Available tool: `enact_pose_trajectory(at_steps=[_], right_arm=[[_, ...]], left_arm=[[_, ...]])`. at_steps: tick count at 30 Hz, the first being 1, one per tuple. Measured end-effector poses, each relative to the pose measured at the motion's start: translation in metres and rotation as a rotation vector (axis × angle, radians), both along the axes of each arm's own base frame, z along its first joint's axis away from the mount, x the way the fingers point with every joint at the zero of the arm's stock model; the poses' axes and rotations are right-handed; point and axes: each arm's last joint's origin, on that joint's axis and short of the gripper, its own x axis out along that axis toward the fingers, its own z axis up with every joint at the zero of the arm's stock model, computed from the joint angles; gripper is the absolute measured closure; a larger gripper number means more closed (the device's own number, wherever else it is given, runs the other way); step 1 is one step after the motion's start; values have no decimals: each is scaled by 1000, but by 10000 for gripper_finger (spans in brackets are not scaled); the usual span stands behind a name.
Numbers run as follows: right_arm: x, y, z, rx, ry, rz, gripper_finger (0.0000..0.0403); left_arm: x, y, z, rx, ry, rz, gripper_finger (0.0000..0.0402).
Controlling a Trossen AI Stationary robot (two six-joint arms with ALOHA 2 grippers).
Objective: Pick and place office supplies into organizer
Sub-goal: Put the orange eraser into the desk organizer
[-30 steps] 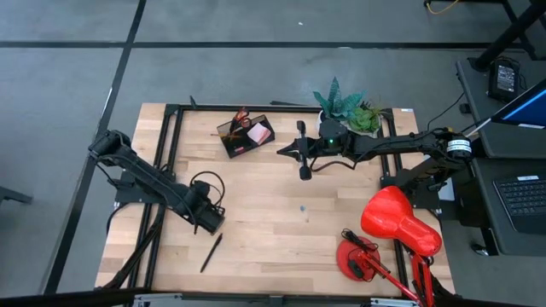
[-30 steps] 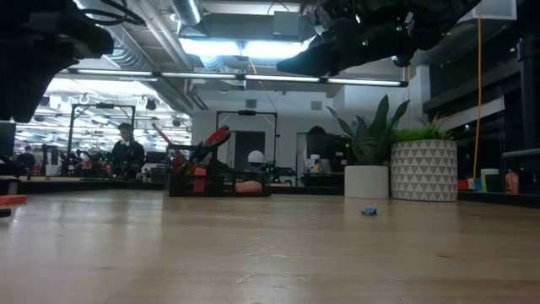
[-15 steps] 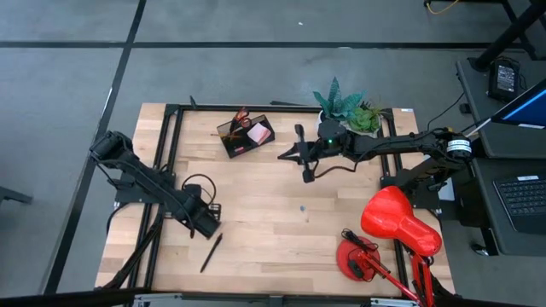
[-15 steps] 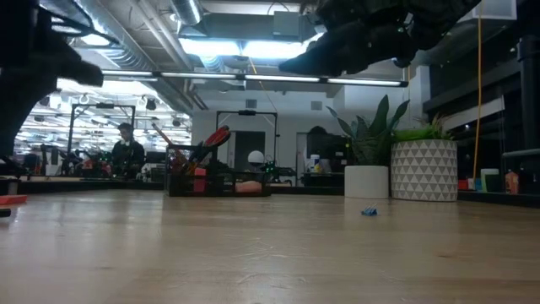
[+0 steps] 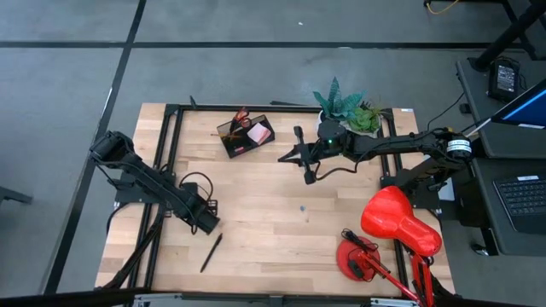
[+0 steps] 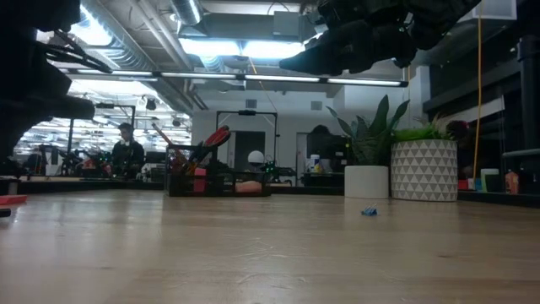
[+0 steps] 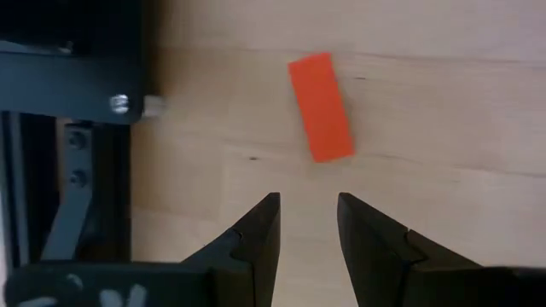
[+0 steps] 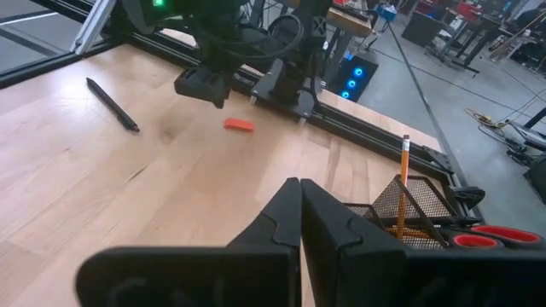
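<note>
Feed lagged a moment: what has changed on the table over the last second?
The left gripper, open and empty, drew back toward the table's left edge, now over the red eraser. Nothing gripped or released. The right gripper stayed shut near the organizer; the black pen stayed put.

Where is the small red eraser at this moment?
In the left wrist view, the red eraser lies flat on the wooden table, just ahead of the open left tool.

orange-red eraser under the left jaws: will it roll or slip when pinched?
The eraser is a flat rectangular block lying on the wood, so it probably won't roll. It looks small and likely light. It lies angled to the open left gripper, so it may twist when pinched.
</note>
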Motion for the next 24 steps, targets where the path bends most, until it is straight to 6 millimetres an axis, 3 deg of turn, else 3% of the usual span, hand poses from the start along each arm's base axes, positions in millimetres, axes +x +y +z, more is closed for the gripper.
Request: enact_pose_trajectory(at_steps=[8,24], right_arm=[[0,0,0,-3,-1,1,393],[0,0,0,-4,-5,1,393]], left_arm=[[1,3,0,88,-43,-51,290],[2,2,0,76,-48,-89,290]])
